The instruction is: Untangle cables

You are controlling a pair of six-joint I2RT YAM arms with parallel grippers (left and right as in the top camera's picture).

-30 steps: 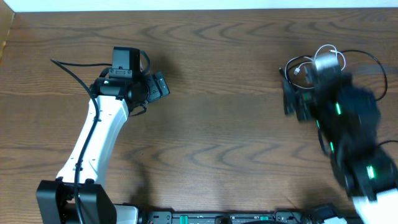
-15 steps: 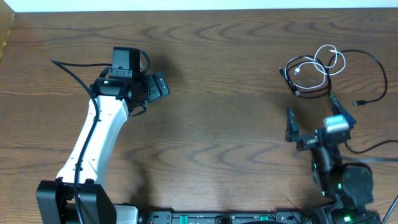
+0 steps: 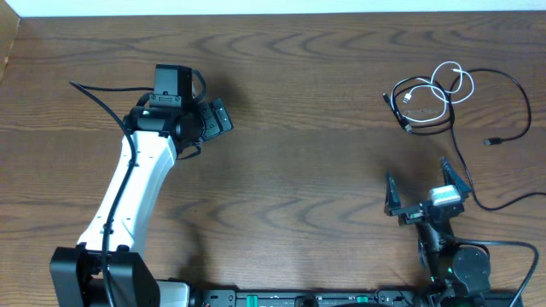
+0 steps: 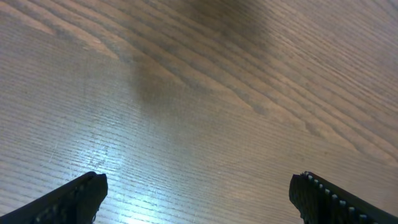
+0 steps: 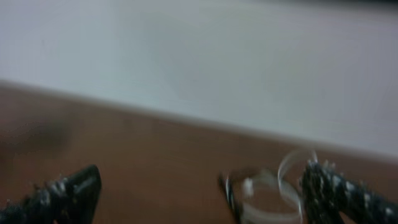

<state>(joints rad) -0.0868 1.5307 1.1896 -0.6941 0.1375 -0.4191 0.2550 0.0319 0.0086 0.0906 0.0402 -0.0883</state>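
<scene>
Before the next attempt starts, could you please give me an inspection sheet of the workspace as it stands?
Surface: wooden table, brown grain.
Job's things: black cable and white cable looped together, far right.
Clutter: nothing seen.
Grippers: left tool open, empty, over bare wood; right tool open, empty, short of the cables.
Cables: black wire runs along the left arm.
Surroundings: white wall beyond the far edge.

The left arm has a long white shell [image 3: 128, 200] with black joints, a thin black cable [image 3: 90, 92] along it and a black box camera [image 3: 173, 83]. The right arm's black body [image 3: 452, 260] bears a silver block [image 3: 444, 195]; its black fingers [image 5: 348, 190] have toothed edges.
</scene>
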